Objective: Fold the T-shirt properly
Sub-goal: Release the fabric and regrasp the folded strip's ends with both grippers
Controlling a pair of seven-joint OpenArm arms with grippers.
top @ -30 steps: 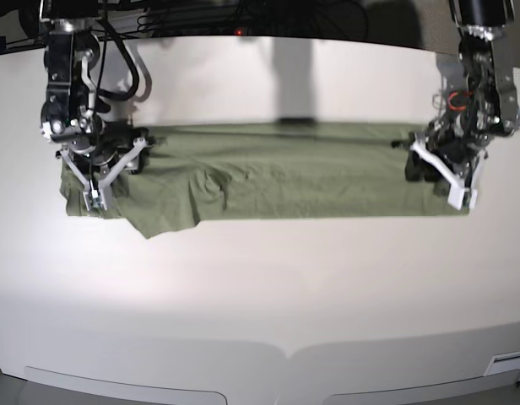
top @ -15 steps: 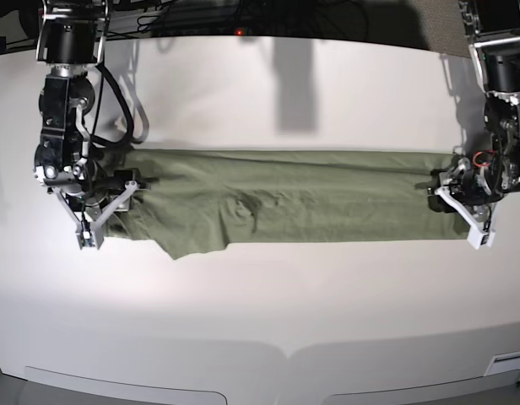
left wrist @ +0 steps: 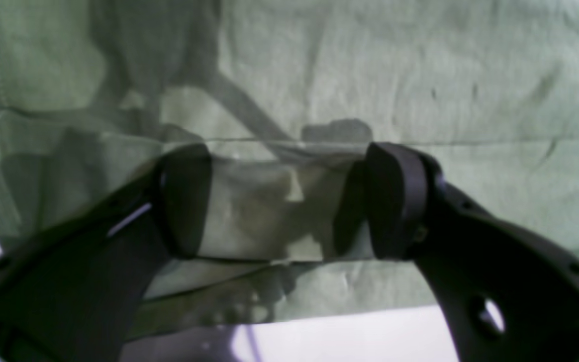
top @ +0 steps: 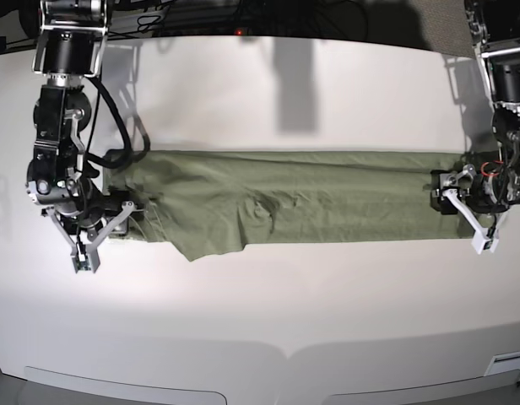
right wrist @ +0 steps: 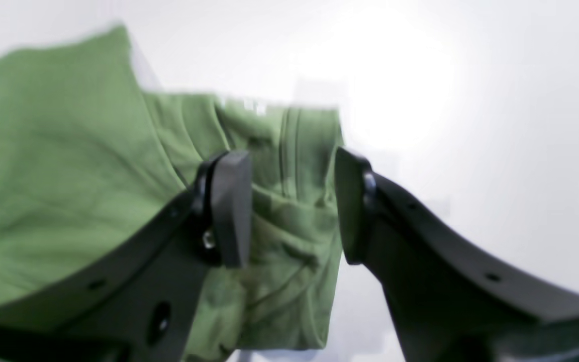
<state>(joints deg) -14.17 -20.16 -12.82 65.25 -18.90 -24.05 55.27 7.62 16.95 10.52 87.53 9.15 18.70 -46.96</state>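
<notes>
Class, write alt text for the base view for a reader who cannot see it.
A sage-green T-shirt, folded into a long wrinkled band, lies stretched across a white table. The right gripper is at one end and the left gripper at the other.

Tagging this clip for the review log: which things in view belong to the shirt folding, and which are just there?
Part of the job:
- T-shirt, lying as a long band across the table
- left gripper at one end, jaws apart
- right gripper at the other end, jaws part open and empty

Just there:
- white table
- black cables on the right arm
</notes>
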